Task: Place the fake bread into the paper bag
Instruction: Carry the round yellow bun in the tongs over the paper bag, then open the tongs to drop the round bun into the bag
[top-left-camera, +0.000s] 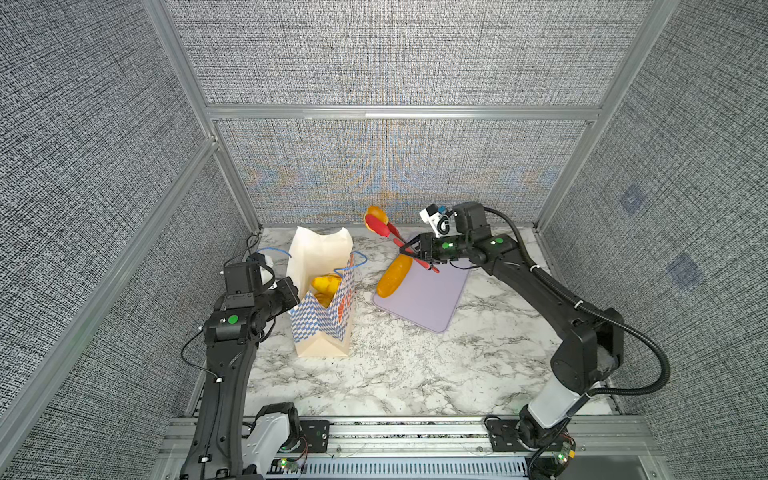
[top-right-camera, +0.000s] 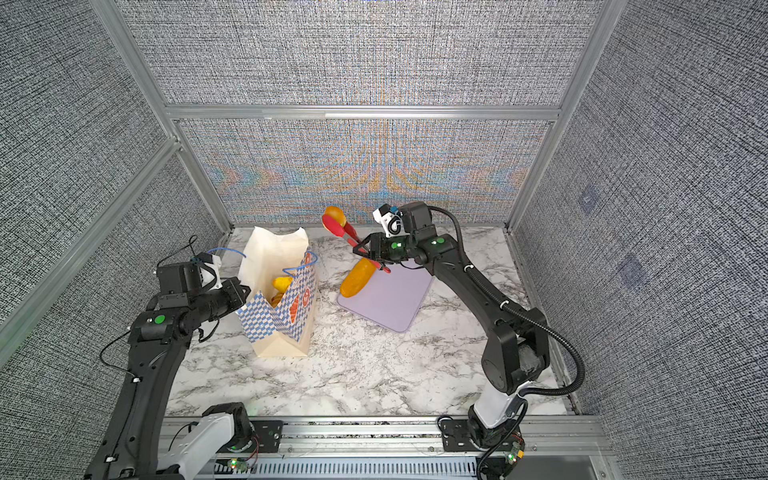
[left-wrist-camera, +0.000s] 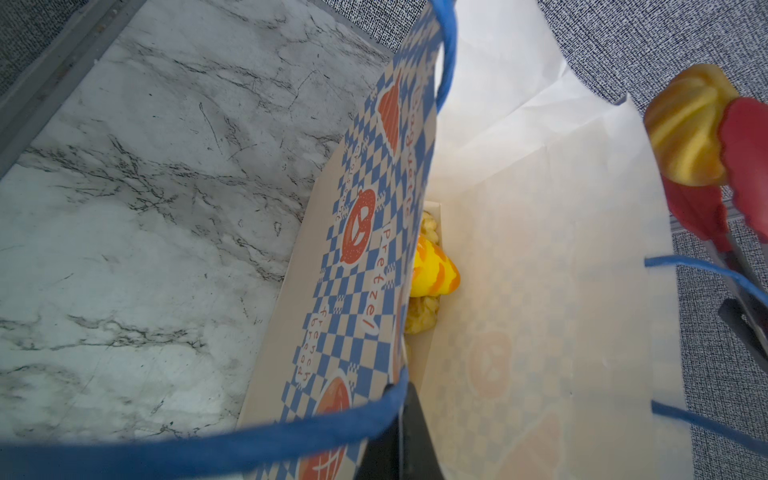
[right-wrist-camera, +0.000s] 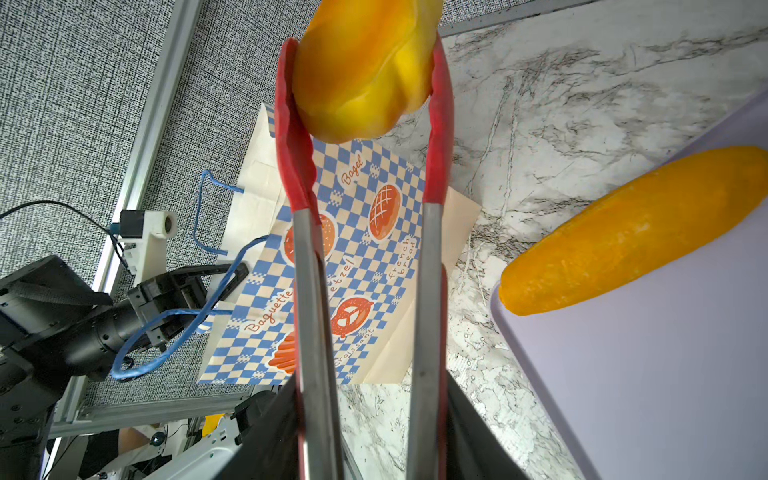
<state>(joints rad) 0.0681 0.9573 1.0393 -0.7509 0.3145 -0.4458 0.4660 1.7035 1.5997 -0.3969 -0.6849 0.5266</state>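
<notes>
The paper bag (top-left-camera: 322, 316) (top-right-camera: 282, 320) stands open on the left of the marble table. My left gripper (top-left-camera: 296, 297) (top-right-camera: 244, 296) (left-wrist-camera: 399, 432) is shut on its near rim, one finger inside the wall. Several pieces of fake bread (top-left-camera: 326, 286) (top-right-camera: 281, 284) (left-wrist-camera: 434, 270) lie in the bag. My right gripper (top-left-camera: 409, 252) (top-right-camera: 363, 250) (right-wrist-camera: 370, 436) is shut on red tongs (top-left-camera: 388, 232) (top-right-camera: 347, 232) (right-wrist-camera: 309, 291). The tongs pinch a ridged yellow bun (top-left-camera: 376, 216) (top-right-camera: 334, 215) (right-wrist-camera: 365, 70) (left-wrist-camera: 685, 129), held high to the right of the bag's mouth. A long orange loaf (top-left-camera: 394, 276) (top-right-camera: 357, 277) (right-wrist-camera: 631, 232) lies on the lavender tray.
The lavender tray (top-left-camera: 428, 303) (top-right-camera: 386, 303) (right-wrist-camera: 644, 395) lies flat right of the bag, below the right gripper. Blue cord handles (top-left-camera: 355, 259) (left-wrist-camera: 446, 50) stick up from the bag's rim. Grey fabric walls with metal posts enclose the table on three sides.
</notes>
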